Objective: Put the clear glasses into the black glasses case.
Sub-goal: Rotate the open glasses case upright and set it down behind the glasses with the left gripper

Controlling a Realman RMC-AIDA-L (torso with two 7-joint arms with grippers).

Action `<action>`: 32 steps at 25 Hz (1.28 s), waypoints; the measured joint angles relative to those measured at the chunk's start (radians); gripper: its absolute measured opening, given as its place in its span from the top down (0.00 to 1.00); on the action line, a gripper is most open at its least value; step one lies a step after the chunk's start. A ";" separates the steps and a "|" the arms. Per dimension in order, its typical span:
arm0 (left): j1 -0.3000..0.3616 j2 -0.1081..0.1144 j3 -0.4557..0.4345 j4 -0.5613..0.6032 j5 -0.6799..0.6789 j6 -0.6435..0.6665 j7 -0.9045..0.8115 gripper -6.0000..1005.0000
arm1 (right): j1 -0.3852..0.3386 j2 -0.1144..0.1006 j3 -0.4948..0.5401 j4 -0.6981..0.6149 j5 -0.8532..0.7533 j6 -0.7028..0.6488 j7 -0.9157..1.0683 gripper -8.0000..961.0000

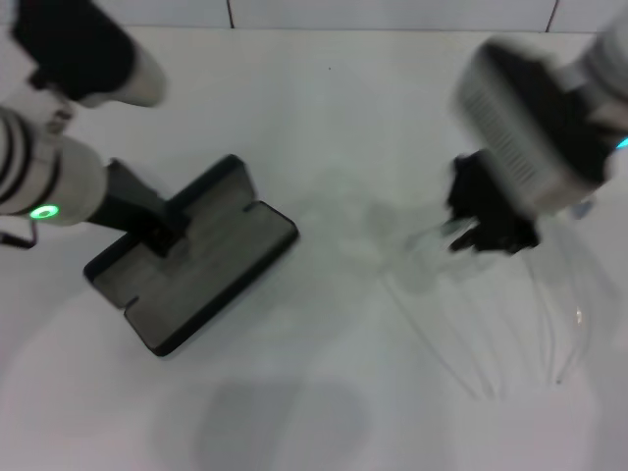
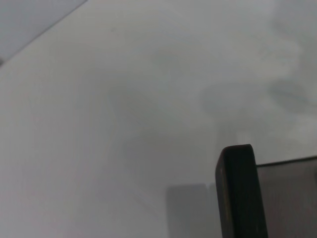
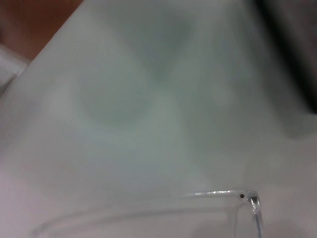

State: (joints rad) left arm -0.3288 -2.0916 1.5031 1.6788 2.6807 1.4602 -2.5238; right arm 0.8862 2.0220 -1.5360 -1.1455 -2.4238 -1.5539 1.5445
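Observation:
The black glasses case [image 1: 211,270] is held open over the left of the white table, its grey lining facing up. My left gripper [image 1: 162,234] grips the case near the hinge line. In the left wrist view, one black edge of the case [image 2: 237,191] stands beside the grey lining. The clear glasses [image 1: 549,314] are at the right, their thin arms spread toward the table's front. My right gripper [image 1: 481,234] is at the lens end and shut on it. In the right wrist view, the glasses' hinge corner [image 3: 251,199] shows close up.
The white table [image 1: 324,118] runs back to a tiled wall. Bare surface lies between the case and the glasses, with soft shadows on it.

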 joint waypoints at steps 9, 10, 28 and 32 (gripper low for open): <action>-0.122 0.001 0.122 0.054 0.144 -0.001 0.140 0.93 | -0.226 0.000 0.364 -0.231 0.008 -0.216 0.038 0.87; -0.129 0.000 0.138 0.053 0.144 -0.003 0.162 0.93 | -0.251 0.001 0.386 -0.237 0.009 -0.219 0.042 0.87; -0.280 -0.007 0.456 -0.247 0.139 -0.393 0.319 0.93 | -0.463 0.006 0.930 -0.242 0.103 -0.553 -0.025 0.87; -0.309 -0.008 0.460 -0.309 0.087 -0.414 0.316 0.93 | -0.489 0.006 0.948 -0.237 0.122 -0.559 -0.034 0.87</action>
State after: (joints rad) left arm -0.6381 -2.0991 1.9635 1.3699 2.7680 1.0465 -2.2081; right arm 0.3971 2.0279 -0.5880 -1.3827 -2.3016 -2.1128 1.5104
